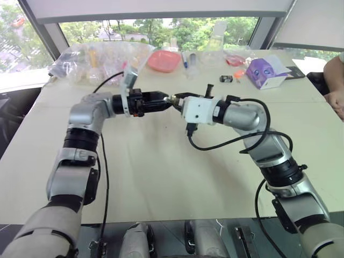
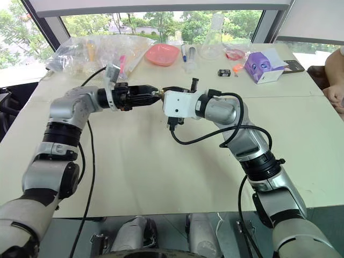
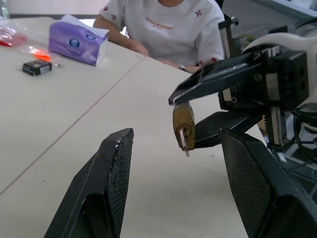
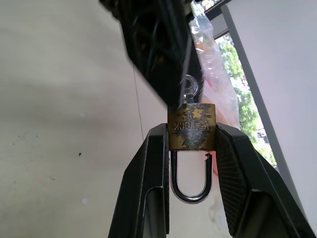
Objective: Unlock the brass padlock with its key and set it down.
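1. Meeting mid-air above the table (image 1: 161,177), left gripper (image 3: 173,163) and right gripper (image 4: 192,141) tip to tip.
2. Clamped on the padlock (image 4: 192,128), right gripper, one finger on each side of the brass body, name stamped across the face.
3. Hanging back between the right fingers (image 4: 148,188), silvery shackle (image 4: 190,181), one leg sprung free of the body with a gap at its end.
4. Sticking out of the padlock's far end, key (image 4: 189,89), round head toward the left gripper.
5. Spread apart, left fingers (image 3: 106,178), clear of padlock and key, nothing between them but air; key just ahead, between the tips.
6. Well off the table, padlock, not yet set down.
7. Lying at the far side of the table: purple tissue pack (image 1: 266,72), pink tray (image 1: 164,60), clear plastic bags (image 1: 94,62), small black object (image 1: 226,78).
8. Sitting at the table's right edge, a person in a white shirt (image 3: 163,25), arm resting on the table.
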